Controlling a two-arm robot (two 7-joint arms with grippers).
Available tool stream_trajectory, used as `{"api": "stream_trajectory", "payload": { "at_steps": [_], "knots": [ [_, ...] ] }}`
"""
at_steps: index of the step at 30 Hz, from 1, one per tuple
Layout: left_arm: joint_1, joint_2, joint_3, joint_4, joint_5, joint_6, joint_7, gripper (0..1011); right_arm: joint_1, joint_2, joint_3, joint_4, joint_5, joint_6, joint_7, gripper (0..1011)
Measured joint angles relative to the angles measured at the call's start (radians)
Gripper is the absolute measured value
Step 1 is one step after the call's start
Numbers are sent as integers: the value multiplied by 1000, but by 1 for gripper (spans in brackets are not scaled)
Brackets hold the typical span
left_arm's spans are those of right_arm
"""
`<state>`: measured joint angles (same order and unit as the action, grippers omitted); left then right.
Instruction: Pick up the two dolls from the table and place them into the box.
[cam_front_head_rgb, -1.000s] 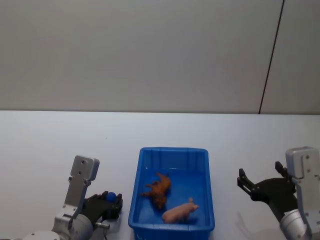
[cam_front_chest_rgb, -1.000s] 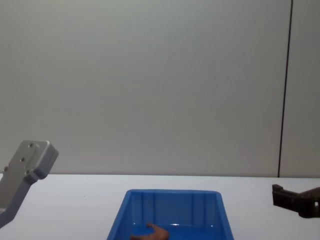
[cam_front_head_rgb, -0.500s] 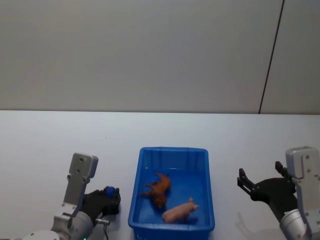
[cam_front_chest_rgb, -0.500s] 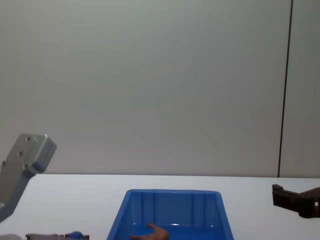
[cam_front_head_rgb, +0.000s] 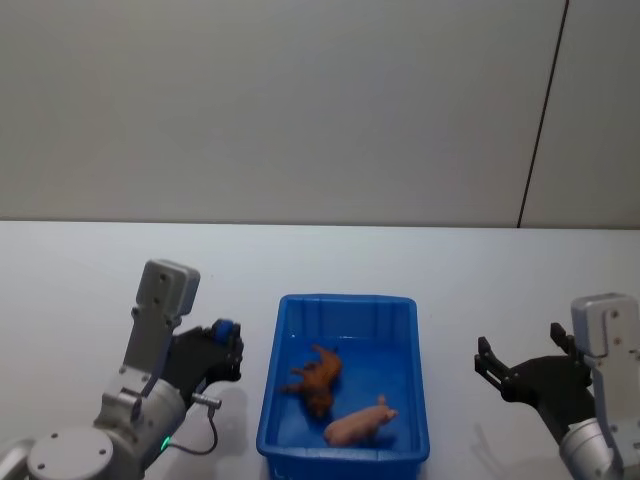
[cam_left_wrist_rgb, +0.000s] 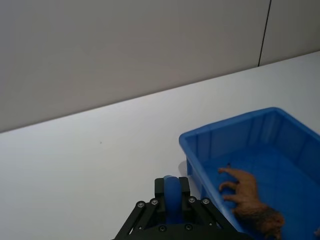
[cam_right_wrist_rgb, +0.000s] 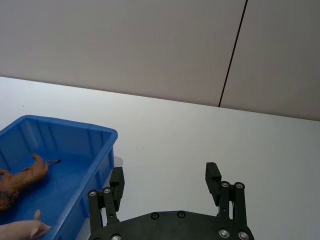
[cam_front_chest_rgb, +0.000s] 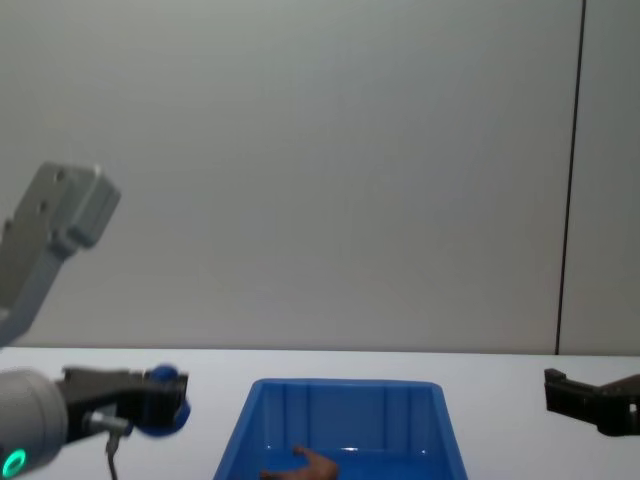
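Both dolls lie inside the blue box (cam_front_head_rgb: 343, 302). The reddish-brown doll (cam_front_head_rgb: 315, 381) is near the box's middle and the pale pink doll (cam_front_head_rgb: 358, 423) is toward its near right corner. My left gripper (cam_front_head_rgb: 222, 345) hangs left of the box, above the white table (cam_front_head_rgb: 90, 270), its fingers closed around a blue ball. In the left wrist view the left gripper (cam_left_wrist_rgb: 170, 192) is beside the box (cam_left_wrist_rgb: 227, 127) and the brown doll (cam_left_wrist_rgb: 248, 197). My right gripper (cam_front_head_rgb: 515, 372) stands open to the right of the box, empty. The right wrist view has both the brown doll (cam_right_wrist_rgb: 22, 178) and the pink doll (cam_right_wrist_rgb: 22, 231).
A plain grey wall rises behind the table, with a dark vertical seam (cam_front_head_rgb: 541, 115) at the right. Bare tabletop lies beyond the box and on both sides of it. In the chest view the box (cam_front_chest_rgb: 345, 387) sits low in the middle.
My left gripper has risen from near the tabletop and moved a little forward, staying left of the box. The right arm and both dolls have not moved.
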<state>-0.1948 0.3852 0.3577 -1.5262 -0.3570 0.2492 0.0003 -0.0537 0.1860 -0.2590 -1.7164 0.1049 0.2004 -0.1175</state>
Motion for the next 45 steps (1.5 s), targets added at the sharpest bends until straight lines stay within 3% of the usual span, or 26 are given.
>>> {"api": "stream_trajectory", "payload": {
  "at_steps": [14,17,23,32,33,35,41,45],
  "knots": [
    [-43,-3,-10,-33,17,-29,-152,135,0,0,0,0,0,0,0,1001],
    [-53,-7,-10,-26,7,-43,-193,192,0,0,0,0,0,0,0,1001],
    [-79,-22,-9,4,-23,-78,-298,430,0,0,0,0,0,0,0,1001],
    [-115,-47,-1,59,-69,-124,-433,667,0,0,0,0,0,0,0,1001],
    [-123,-53,1,71,-77,-131,-454,748,0,0,0,0,0,0,0,1001],
    [-129,-58,3,82,-84,-139,-476,768,0,0,0,0,0,0,0,1001],
    [-147,-72,9,112,-106,-162,-536,961,0,0,0,0,0,0,0,1001],
    [-154,-78,12,125,-116,-171,-560,1001,0,0,0,0,0,0,0,1001]
  ]
}}
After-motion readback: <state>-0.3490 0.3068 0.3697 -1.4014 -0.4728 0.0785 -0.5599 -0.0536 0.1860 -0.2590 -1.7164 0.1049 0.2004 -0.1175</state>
